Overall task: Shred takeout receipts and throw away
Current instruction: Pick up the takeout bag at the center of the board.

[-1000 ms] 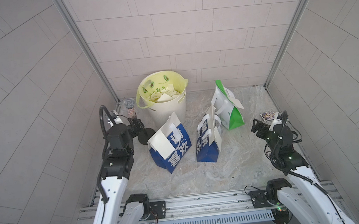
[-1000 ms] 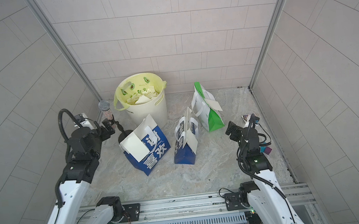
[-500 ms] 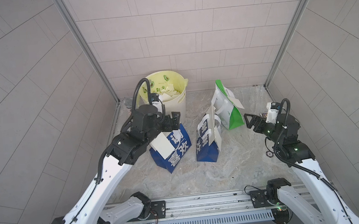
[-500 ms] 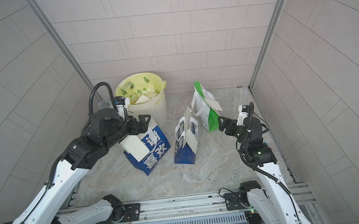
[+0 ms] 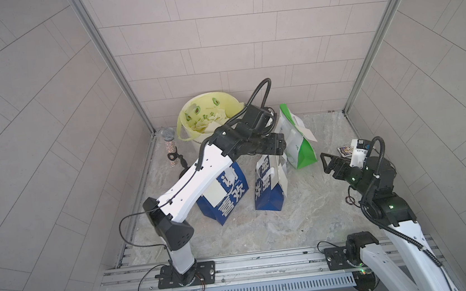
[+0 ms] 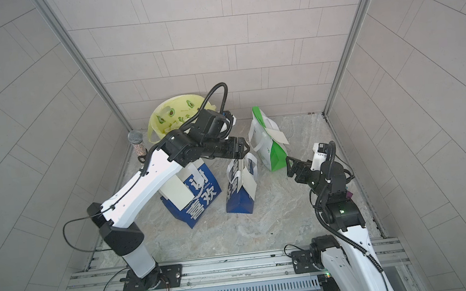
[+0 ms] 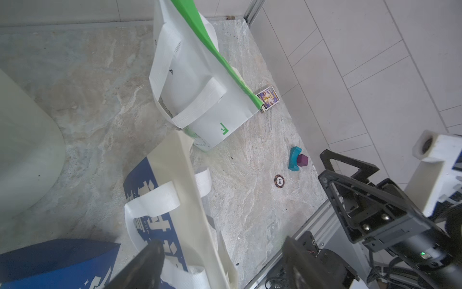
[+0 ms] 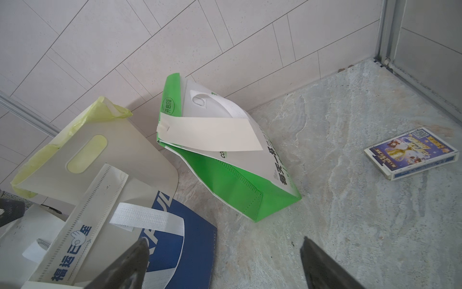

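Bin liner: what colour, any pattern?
Pale yellow bin liner with green avocado prints; shows best in a top view.

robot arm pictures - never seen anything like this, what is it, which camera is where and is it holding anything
Two robot arms stand on a rail. The wide pictures look down from two overhead cameras; the close-ups come from cameras on the wrists. On the marble floor are a large blue bag, a smaller blue bag, a green-and-white bag, a card box and a yellow-lined bin holding paper scraps. A white receipt lies across the green-and-white bag. The left arm's fingers are open at the smaller blue bag's top edge; the right arm's fingers are open too. Nothing is held.
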Robot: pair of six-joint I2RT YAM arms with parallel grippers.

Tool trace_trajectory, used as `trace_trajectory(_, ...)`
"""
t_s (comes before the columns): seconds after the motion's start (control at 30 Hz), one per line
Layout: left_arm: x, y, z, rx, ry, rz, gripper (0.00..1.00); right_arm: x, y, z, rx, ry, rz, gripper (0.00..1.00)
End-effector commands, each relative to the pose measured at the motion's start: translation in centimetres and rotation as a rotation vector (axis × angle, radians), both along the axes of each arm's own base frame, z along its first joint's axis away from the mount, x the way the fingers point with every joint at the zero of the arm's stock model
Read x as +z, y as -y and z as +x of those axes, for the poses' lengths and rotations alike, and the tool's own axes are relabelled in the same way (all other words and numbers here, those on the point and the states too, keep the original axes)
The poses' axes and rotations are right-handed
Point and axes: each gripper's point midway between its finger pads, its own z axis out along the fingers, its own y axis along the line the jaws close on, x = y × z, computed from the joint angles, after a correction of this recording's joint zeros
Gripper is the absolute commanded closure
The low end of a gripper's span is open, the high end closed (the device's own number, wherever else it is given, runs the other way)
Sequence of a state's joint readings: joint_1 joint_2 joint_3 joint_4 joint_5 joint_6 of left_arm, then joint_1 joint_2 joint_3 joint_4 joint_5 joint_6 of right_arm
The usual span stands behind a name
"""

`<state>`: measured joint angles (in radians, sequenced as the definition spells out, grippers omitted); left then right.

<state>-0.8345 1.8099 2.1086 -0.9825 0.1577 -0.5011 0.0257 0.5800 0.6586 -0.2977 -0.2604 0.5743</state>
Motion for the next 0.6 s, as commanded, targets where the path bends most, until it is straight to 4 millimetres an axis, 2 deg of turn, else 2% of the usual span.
trace_trajectory(0.0,-2.1,-1.6,-0.3,0.021,-0.005,0.172,0.25,-0.5,0.4,-0.4,-0.040,-0.004,0.047,0.06)
trace_trajectory(0.03,-2.2,-1.6,0.0,0.030,0.008,0.196,0.27,-1.4,0.4,-0.5,-0.041,-0.018,0.059,0.07)
trace_trajectory(0.1,-2.7,-1.7,0.6,0.046,0.025,0.249,0.30,-2.0,0.4,-0.6,-0.049,-0.024,0.085,0.07)
trace_trajectory(0.37,-5.1,0.1,2.0,0.025,0.015,0.275,0.51,-1.8,0.5,-0.8,-0.047,-0.025,0.057,0.08)
trace_trajectory(0.57,-6.0,0.9,2.6,0.014,0.015,0.280,0.68,-2.0,0.2,-1.2,-0.017,-0.051,0.026,0.08)
